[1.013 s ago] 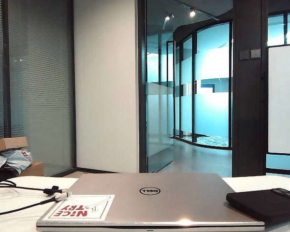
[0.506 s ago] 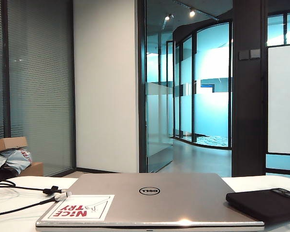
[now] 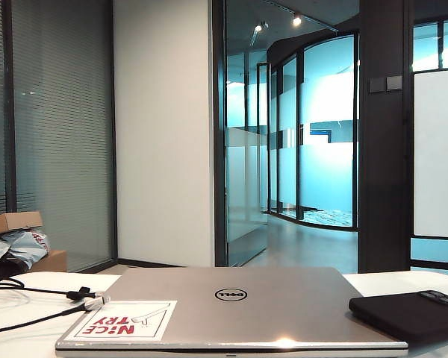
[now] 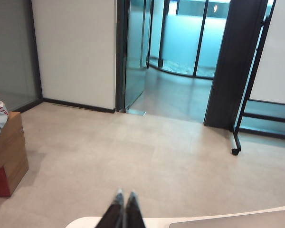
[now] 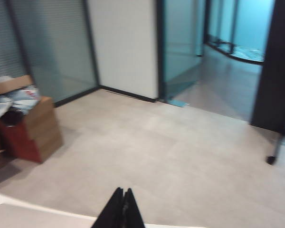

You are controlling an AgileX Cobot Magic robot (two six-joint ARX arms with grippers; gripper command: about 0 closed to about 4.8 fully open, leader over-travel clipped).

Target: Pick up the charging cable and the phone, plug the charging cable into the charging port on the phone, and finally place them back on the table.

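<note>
Black left claw (image 4: 123, 197) and right claw (image 5: 123, 192) both pinched together, empty — raised over the table (image 3: 19, 328) edge.

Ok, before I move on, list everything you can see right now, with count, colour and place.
charging cable: one, black with whitish plug tip, on the table left of the laptop
phone: one, matte black, on the table right of the laptop
laptop: one, silver, lid closed, centre of the table
sticker: one, white with red letters, near-left corner of the laptop lid
table: one, white, foreground
cardboard boxes: brown and red, on the floor beyond the table, left side
left pincer: black, shut, empty, over the table's far edge
right pincer: black, shut, empty, over the table's far edge
</note>
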